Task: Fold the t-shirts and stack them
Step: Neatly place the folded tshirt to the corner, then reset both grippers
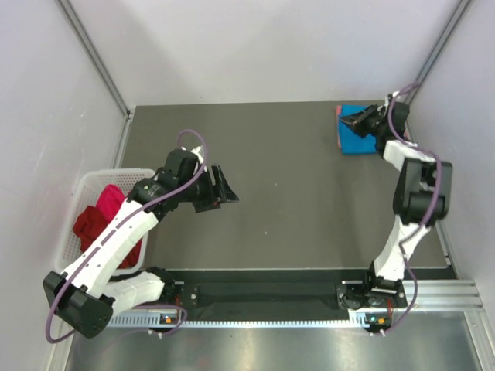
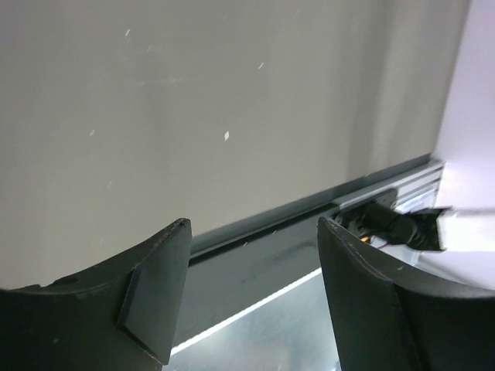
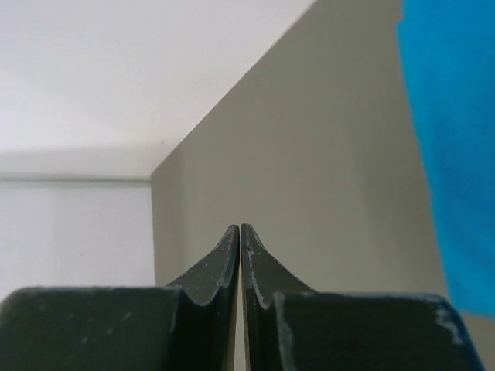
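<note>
A bright blue t-shirt [image 1: 356, 139] lies folded at the table's back right; it also fills the right edge of the right wrist view as the blue t-shirt [image 3: 452, 139]. A thin salmon pink edge [image 1: 338, 130] shows along its left side. My right gripper [image 1: 345, 120] hovers over the shirt's back left corner; its jaws [image 3: 240, 229] are shut with nothing between them. A dark red t-shirt [image 1: 91, 222] and a magenta t-shirt [image 1: 113, 198] lie bunched in the basket. My left gripper [image 1: 227, 187] hangs over the mid-left table, open and empty [image 2: 255, 232].
The white lattice basket [image 1: 87, 182] stands on the table at its left edge, beside my left arm. White walls close in the back and both sides. A metal rail [image 1: 263, 313] runs along the near edge, also seen in the left wrist view as the rail [image 2: 255, 305].
</note>
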`<state>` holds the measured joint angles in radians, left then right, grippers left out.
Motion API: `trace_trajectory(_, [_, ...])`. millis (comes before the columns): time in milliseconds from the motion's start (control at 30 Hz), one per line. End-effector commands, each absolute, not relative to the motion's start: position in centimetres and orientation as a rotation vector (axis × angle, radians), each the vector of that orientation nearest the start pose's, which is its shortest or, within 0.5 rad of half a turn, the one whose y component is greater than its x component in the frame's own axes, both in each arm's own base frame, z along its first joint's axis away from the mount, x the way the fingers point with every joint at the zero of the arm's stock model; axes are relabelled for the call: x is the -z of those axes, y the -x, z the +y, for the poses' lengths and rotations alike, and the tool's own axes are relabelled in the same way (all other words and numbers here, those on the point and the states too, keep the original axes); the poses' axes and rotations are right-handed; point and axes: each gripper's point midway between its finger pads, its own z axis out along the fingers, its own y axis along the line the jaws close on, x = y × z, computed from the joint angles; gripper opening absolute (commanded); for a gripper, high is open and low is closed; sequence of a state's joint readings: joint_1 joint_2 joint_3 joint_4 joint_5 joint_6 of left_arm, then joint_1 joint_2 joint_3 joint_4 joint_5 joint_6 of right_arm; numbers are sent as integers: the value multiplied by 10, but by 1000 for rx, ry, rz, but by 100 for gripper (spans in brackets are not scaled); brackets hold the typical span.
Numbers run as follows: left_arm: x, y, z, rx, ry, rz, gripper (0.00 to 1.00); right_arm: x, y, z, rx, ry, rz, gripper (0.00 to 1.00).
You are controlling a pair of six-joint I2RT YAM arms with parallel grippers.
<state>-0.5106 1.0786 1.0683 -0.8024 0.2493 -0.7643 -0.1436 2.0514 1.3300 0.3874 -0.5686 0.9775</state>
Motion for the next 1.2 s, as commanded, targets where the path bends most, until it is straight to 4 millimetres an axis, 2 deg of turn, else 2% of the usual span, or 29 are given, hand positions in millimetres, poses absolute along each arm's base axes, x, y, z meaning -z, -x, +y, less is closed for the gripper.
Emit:
trace_trajectory(0, [-242, -240, -215, 946, 212, 2392, 71, -226, -517, 62, -964, -481, 1951, 3])
trace_trajectory(33, [-246, -247, -219, 969, 212, 2358, 71, -227, -506, 66, -929, -460, 1991, 4])
trace_trajectory(67, [-247, -249, -222, 988, 226, 2349, 72, -230, -482, 70, -882, -412, 2046, 5])
trace_trajectory(133, [-246, -253, -224, 1012, 246, 2314, 72, -232, -457, 91, -870, -329, 2097, 6])
trace_trajectory(167, [-246, -255, -224, 1025, 276, 2299, 73, -233, -435, 97, -861, -292, 2119, 7])
trace_trajectory(200, [-237, -254, -223, 1026, 296, 2305, 73, -232, -422, 104, -877, -271, 2126, 8])
trace_trajectory(267, [-243, -256, -225, 1080, 328, 2238, 73, -225, -385, 124, -939, -251, 2141, 9])
trace_trajectory(300, [-228, -253, -224, 1080, 349, 2252, 73, -228, -374, 134, -993, -216, 2115, 9])
trace_trajectory(333, [-237, -254, -224, 1121, 362, 2195, 73, -226, -362, 138, -1032, -239, 2116, 9])
trace_trajectory(367, [-235, -252, -223, 1132, 368, 2179, 74, -217, -340, 142, -1071, -235, 2123, 9])
trace_trajectory(400, [-219, -248, -221, 1127, 388, 2195, 74, -216, -332, 144, -1090, -225, 2106, 10])
trace_trajectory(467, [-222, -246, -217, 1155, 408, 2130, 74, -203, -305, 144, -1111, -228, 2103, 13])
trace_trajectory(500, [-207, -243, -211, 1130, 440, 2139, 74, -199, -296, 143, -1109, -227, 2107, 14])
trace_trajectory(567, [-213, -239, -206, 1160, 468, 2069, 75, -181, -272, 139, -1088, -227, 2144, 20])
trace_trajectory(600, [-199, -235, -202, 1153, 490, 2081, 76, -173, -266, 134, -1059, -247, 2159, 23])
trace_trajectory(633, [-208, -234, -201, 1190, 492, 2023, 77, -165, -259, 131, -1044, -273, 2173, 35])
trace_trajectory(667, [-204, -232, -199, 1196, 506, 2016, 77, -151, -247, 128, -1039, -302, 2179, 43])
trace_trajectory(700, [-188, -227, -197, 1195, 525, 2033, 78, -143, -243, 124, -1025, -346, 2176, 50])
trace_trajectory(733, [-196, -224, -197, 1247, 533, 1984, 79, -135, -237, 123, -1043, -400, 2184, 60])
trace_trajectory(767, [-192, -221, -197, 1265, 544, 1974, 80, -119, -229, 123, -1051, -429, 2202, 64])
trace_trajectory(800, [-171, -216, -195, 1268, 575, 1998, 80, -115, -225, 126, -1079, -434, 2212, 71])
trace_trajectory(833, [-182, -212, -195, 1330, 578, 1934, 80, -111, -222, 128, -1108, -469, 2221, 80])
trace_trajectory(867, [-179, -208, -194, 1352, 586, 1925, 81, -108, -219, 130, -1130, -472, 2228, 84])
trace_trajectory(900, [-165, -203, -192, 1358, 607, 1935, 81, -110, -219, 132, -1143, -465, 2220, 93])
trace_trajectory(933, [-173, -198, -189, 1403, 619, 1883, 81, -115, -220, 134, -1165, -456, 2207, 99])
trace_trajectory(967, [-163, -196, -185, 1399, 647, 1878, 81, -121, -219, 137, -1196, -431, 2197, 99])
trace_trajectory(1000, [-169, -190, -179, 1416, 650, 1831, 82, -124, -220, 138, -1202, -414, 2188, 100])
trace_trajectory(1133, [-161, -185, -160, 1392, 746, 1759, 86, -135, -210, 152, -1363, -374, 2085, 100])
trace_trajectory(1167, [-158, -183, -160, 1374, 744, 1795, 87, -127, -200, 154, -1394, -377, 2065, 100])
